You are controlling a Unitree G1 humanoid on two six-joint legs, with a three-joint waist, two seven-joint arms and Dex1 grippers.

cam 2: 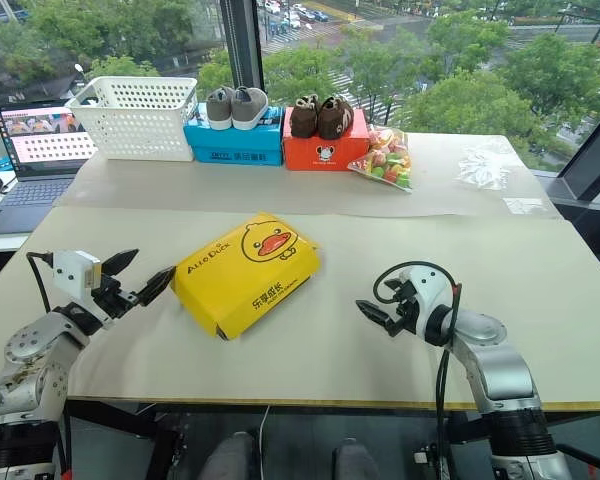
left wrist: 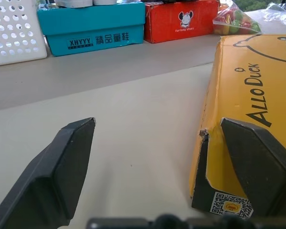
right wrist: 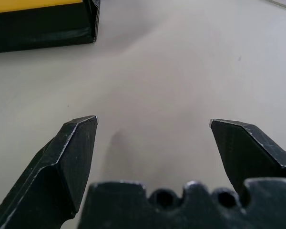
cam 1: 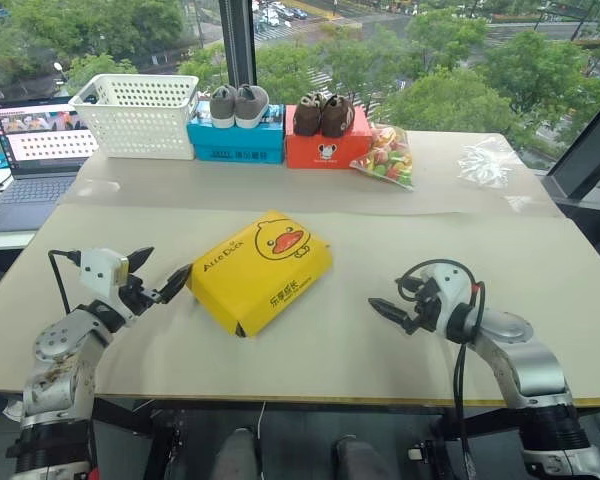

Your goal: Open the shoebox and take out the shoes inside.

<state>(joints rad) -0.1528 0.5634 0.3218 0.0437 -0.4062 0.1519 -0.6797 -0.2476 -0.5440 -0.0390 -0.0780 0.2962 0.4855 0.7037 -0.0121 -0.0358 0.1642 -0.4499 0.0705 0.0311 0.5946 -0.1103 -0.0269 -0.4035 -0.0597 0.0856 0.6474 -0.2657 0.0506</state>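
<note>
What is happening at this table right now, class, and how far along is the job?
A two-armed robot is about to open the yellow shoebox, which lies closed on the table. Its left gripper is open at the box's near left corner, one finger by the box's side. The right gripper is open too, apart from the box, above bare table. No shoes have come out yet. At the far edge sit a blue box and an orange-red box, each with shoes on top.

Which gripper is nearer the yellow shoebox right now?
Left. The left gripper is at the shoebox corner, jaws open with one finger by its edge. The right gripper sits well apart on the shoebox's other side, jaws open over bare table.
</note>
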